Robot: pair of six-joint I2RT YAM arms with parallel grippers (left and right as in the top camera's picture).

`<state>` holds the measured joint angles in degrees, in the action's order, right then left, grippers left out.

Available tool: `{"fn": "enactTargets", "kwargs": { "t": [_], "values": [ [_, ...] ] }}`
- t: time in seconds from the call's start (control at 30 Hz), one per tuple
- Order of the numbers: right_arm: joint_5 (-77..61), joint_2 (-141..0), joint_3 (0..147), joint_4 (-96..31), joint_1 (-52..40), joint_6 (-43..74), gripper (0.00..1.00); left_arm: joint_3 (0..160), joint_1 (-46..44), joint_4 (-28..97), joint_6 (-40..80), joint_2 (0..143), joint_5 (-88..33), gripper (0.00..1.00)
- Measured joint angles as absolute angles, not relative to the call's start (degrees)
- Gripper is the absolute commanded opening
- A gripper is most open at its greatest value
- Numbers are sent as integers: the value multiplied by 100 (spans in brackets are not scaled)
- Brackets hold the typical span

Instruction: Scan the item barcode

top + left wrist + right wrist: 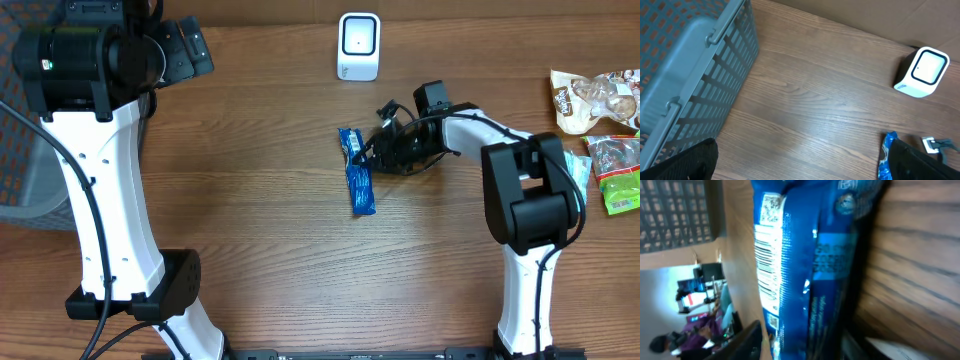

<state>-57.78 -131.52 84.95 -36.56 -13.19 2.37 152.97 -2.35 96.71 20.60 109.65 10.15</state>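
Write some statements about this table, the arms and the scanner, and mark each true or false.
1. The right gripper is at the blue packet. True.
2. The white scanner stands inside the grey basket. False: it stands on the wooden table, apart from the basket.
3. The left gripper holds the packet. False: it is open, empty and far from it.
4. More snack bags lie at the table's right edge. True.

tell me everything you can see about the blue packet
The blue packet is long, slim, glossy plastic, lying flat on the wooden table, one end pointing toward the white scanner. A white barcode panel with a small square code runs along the side facing the right wrist camera. The right gripper is at its far end; whether it grips is unclear.
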Motion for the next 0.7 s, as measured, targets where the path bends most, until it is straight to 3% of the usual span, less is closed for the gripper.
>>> {"fn": "enactTargets", "kwargs": {
  "t": [0.1, 0.4, 0.7],
  "values": [
    [-5826, -13216, 8495, -3603, -1363, 257, 9, 15297, -235, 9671, 2060, 10965, 1015, 100],
    [-5249, -13207, 9037, -4856, -1400, 305, 8, 15297, -235, 9671, 2060, 10965, 1015, 100],
    [-2530, -12575, 10383, -6510, -1763, 283, 8, 15297, -235, 9671, 2060, 10965, 1015, 100]
  ]
}}
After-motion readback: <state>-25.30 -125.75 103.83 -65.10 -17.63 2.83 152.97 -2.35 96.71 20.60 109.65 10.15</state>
